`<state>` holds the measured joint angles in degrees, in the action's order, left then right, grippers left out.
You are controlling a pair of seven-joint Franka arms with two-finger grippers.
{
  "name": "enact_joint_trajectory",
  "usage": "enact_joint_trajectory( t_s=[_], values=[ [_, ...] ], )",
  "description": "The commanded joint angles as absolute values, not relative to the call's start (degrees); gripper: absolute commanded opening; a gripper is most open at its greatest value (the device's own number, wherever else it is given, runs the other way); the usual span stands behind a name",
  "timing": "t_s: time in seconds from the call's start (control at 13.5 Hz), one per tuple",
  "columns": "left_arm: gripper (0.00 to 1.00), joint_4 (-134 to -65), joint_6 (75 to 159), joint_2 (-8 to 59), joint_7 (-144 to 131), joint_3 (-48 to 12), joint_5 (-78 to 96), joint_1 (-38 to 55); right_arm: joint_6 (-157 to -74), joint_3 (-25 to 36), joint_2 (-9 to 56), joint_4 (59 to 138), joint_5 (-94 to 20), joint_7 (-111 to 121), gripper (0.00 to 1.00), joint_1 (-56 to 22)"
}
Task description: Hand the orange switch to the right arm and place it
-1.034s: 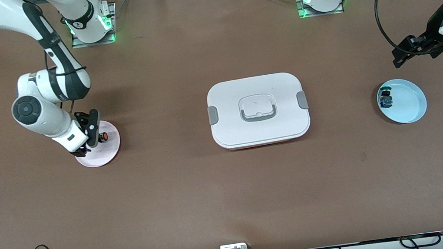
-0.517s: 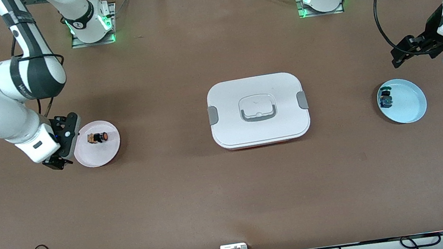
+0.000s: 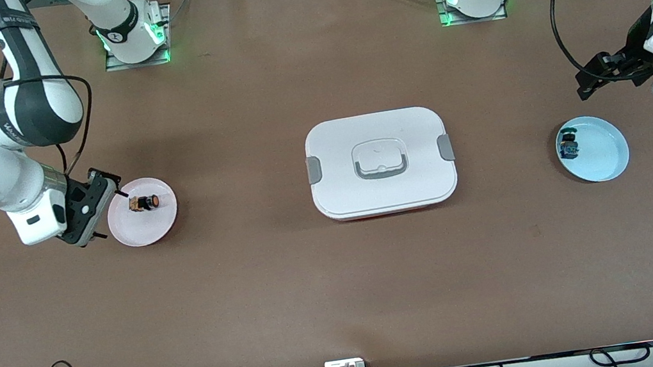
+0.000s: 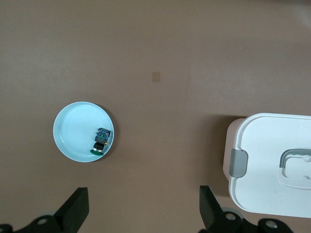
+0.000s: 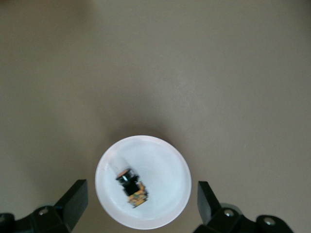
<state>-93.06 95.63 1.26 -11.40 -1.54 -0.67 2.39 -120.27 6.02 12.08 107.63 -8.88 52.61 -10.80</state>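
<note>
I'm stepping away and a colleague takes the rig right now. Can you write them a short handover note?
Right gripper: open, empty, beside the pink plate.
Left gripper: open, empty, waiting above the table near the blue plate.
Orange switch: lying on the pink plate, released.
Blue-green switch: in the blue plate.
Done: the switch appears placed.
Left: apparently nothing but parking the arms.

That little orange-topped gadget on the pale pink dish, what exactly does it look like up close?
The orange switch is a tiny push-button: a black body, a round orange cap at one end and yellowish metal bits at the other. It lies on its side in the pink dish, near the right arm's end of the table. Only the dish touches it; the right gripper, open, is beside the dish and holds nothing.
</note>
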Motion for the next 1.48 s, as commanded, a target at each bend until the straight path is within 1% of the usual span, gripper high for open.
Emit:
enact_joint_trajectory(
  t_s=[0.0,0.15,0.44,0.66,0.89,1.11,1.4],
  values=[
    [1.0,-92.6,95.1,1.3,-10.8,-1.6,-1.3,2.5,-118.1,5.4,10.3,107.4,-9.7,38.8,1.0,-10.1],
    [1.0,-92.6,95.1,1.3,-10.8,-1.7,-1.4,2.5,-116.7,5.5,9.8,107.5,-9.7,29.3,1.0,-10.1],
    [1.0,-92.6,95.1,1.3,-10.8,-1.7,-1.4,2.5,-109.4,5.6,8.3,107.2,-8.8,7.5,1.0,-10.1],
    [1.0,-92.6,95.1,1.3,-10.8,-1.6,-1.4,2.5,-100.4,5.7,8.2,102.8,-7.0,-2.3,1.0,-10.1],
    [1.0,-92.6,95.1,1.3,-10.8,-1.6,-1.3,2.5,-93.5,5.8,8.2,96.4,-1.1,-4.2,1.0,-9.7],
    [1.0,-92.6,95.1,1.3,-10.8,-1.7,-1.3,2.4,-89.0,5.3,8.2,90.8,1.3,-3.5,1.0,-6.3],
    [1.0,-92.3,95.1,1.4,-10.8,-1.6,-1.3,2.4,-88.9,5.4,7.3,89.3,3.3,-1.5,1.0,-5.9]
  ],
)
